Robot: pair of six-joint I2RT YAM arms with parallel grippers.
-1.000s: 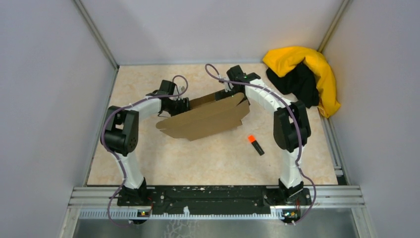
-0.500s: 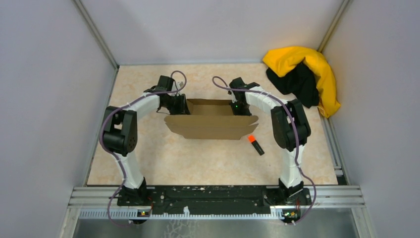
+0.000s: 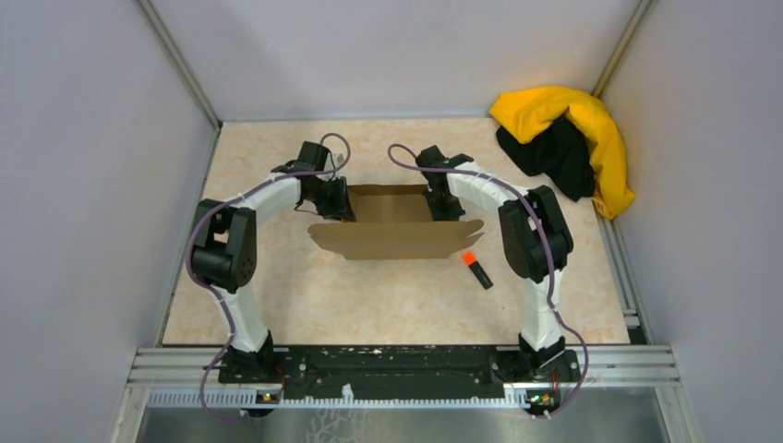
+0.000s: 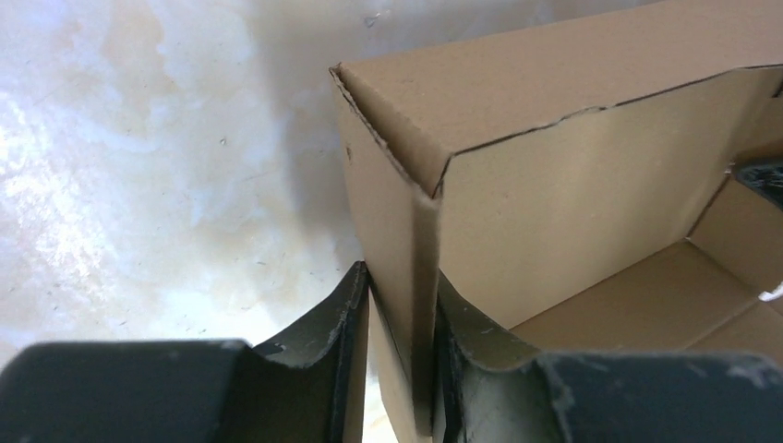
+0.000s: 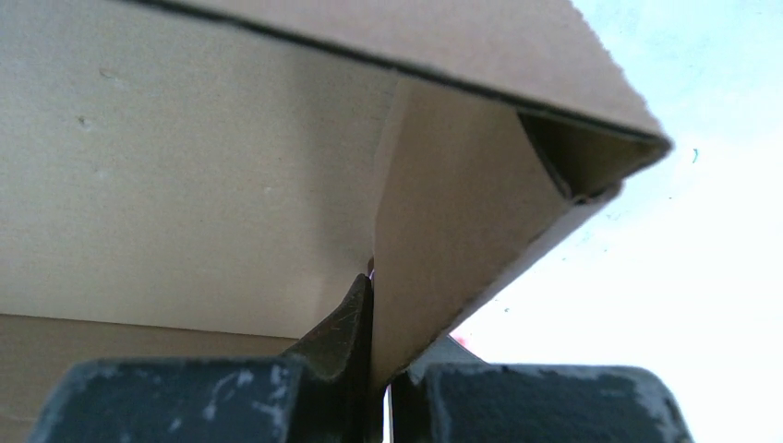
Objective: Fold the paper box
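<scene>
Your left gripper (image 4: pixel 399 318) is clamped on the box (image 3: pixel 392 238): one finger (image 4: pixel 323 323) outside the left wall, the other inside, cardboard squeezed between them. Your right gripper (image 5: pixel 377 323) is pinched shut on the right wall the same way, cardboard edge running straight down between the pads.

The box is plain brown and half set up, open on top. It sits on the far half of the table (image 3: pixel 369 305), about centred, held between both arms. Left wrist view: left wall upright, meeting an adjoining wall at a creased corner, box floor visible inside. Right wrist view: the gripped wall looks like a folded double layer, with a gap showing between the layers at the upper right corner. Top view: a long panel on the near side reaches past the side walls at both ends, with notched end edges.

A marker (image 3: pixel 476 269), orange cap on a black body, lies on the table just beside the panel's right near corner; whether they touch, you can't tell. A yellow-and-black cloth heap (image 3: pixel 563 138) is in the far right corner, well apart from the box.
</scene>
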